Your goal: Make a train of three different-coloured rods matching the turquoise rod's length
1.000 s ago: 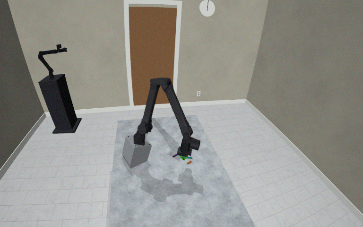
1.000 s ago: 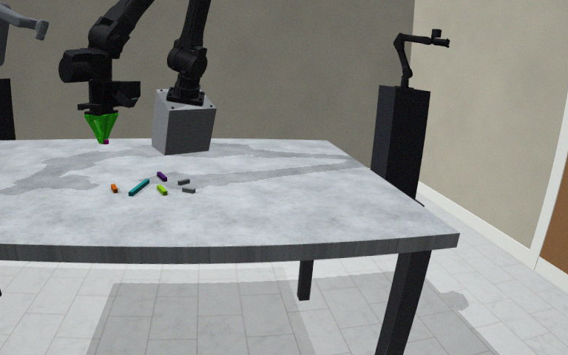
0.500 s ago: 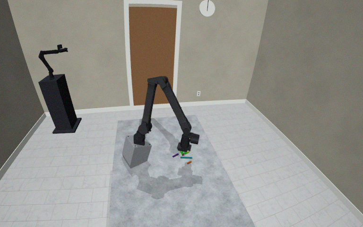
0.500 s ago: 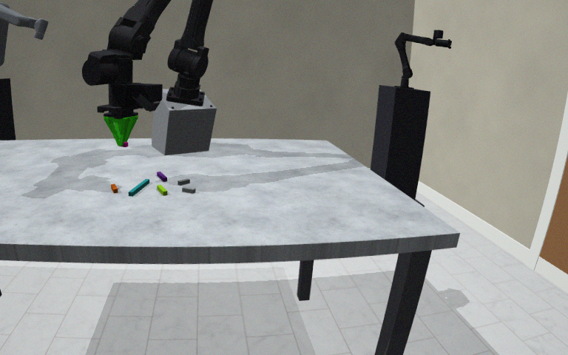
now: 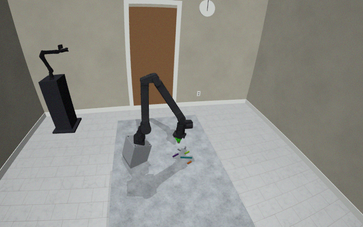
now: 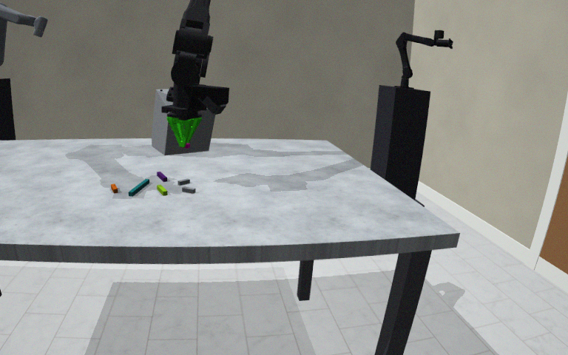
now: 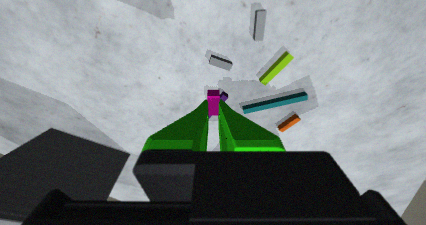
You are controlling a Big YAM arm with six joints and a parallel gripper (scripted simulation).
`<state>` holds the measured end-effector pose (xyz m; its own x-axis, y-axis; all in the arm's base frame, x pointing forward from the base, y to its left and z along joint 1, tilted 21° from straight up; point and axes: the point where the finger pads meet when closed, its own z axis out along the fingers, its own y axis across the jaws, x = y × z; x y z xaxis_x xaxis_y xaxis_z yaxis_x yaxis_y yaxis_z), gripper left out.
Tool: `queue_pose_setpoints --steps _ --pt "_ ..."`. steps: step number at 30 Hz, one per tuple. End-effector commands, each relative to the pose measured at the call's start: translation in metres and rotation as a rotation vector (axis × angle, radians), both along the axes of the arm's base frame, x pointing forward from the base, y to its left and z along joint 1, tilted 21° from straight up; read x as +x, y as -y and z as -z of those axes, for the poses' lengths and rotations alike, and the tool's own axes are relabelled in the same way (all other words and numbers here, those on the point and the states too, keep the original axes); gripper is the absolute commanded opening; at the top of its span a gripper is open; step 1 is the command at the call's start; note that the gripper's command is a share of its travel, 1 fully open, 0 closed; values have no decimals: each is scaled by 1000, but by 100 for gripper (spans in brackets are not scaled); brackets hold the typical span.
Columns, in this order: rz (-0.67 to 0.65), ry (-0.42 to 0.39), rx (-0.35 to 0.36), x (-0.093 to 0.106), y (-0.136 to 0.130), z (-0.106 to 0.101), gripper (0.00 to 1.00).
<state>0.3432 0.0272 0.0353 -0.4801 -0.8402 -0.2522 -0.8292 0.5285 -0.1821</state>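
My gripper [image 5: 178,142] [image 6: 185,145] [image 7: 213,105] is shut on the magenta rod [image 6: 187,145] [image 7: 213,104], held above the table. The purple rod [image 5: 175,154] [image 6: 161,176] [image 7: 224,96] lies below, partly hidden in the wrist view. The turquoise rod [image 5: 185,157] [image 6: 138,187] [image 7: 275,103] lies between the orange rod [image 5: 189,162] [image 6: 114,188] [image 7: 289,123] and the lime rod [image 5: 186,152] [image 6: 161,189] [image 7: 276,68]. Two grey rods lie apart: one [image 6: 183,181] [image 7: 220,62] nearer the purple rod, the other [image 6: 188,189] [image 7: 258,24] nearer the lime rod. All lie flat, with gaps between them.
The arm's grey base block [image 5: 136,153] [image 6: 181,132] stands at the table's rear edge in the exterior view. The table's front edge [image 6: 217,254] is well in front of the rods. Other arms on dark pedestals [image 5: 58,104] [image 6: 400,132] stand away from the table.
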Motion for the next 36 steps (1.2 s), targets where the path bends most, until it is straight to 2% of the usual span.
queue_pose_setpoints --steps 1,6,7,9,13,14,15,17,20,27,36 --pt "126 37 69 -5 -42 -17 4" --pt "150 18 64 -6 -34 -13 4" --pt "139 35 76 -11 -53 -18 4" --pt "161 37 90 -20 -70 -20 4" --pt "179 41 105 -27 -85 -22 4" --pt "179 55 112 -21 -87 -28 4" --pt "192 61 114 -17 -84 -30 4" --pt "203 27 99 -19 -80 -21 4" --pt "201 47 110 -19 -81 -29 4" --pt "189 46 110 -20 -85 -29 4" --pt "181 15 96 -26 -87 0 4"
